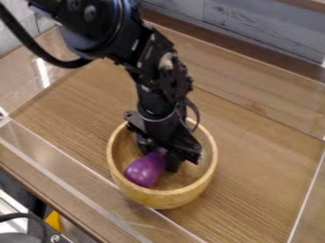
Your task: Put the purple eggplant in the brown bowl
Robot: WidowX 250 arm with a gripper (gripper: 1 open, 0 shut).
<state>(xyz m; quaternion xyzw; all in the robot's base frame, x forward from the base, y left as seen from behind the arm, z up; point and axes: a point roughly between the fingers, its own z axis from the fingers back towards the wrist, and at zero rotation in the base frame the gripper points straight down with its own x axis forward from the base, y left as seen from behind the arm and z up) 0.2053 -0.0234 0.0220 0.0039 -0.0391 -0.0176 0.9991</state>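
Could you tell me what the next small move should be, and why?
Probably open the gripper gently, then lift away: the purple eggplant already sits inside the rim of the brown bowl, with the fingers reaching down into the bowl at its upper end, so letting go there should leave it in place.

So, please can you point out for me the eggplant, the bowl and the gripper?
Eggplant (144,171): camera view, on its purple body.
Bowl (169,199): camera view, on its front wall.
Gripper (165,152): camera view, between its fingertips.
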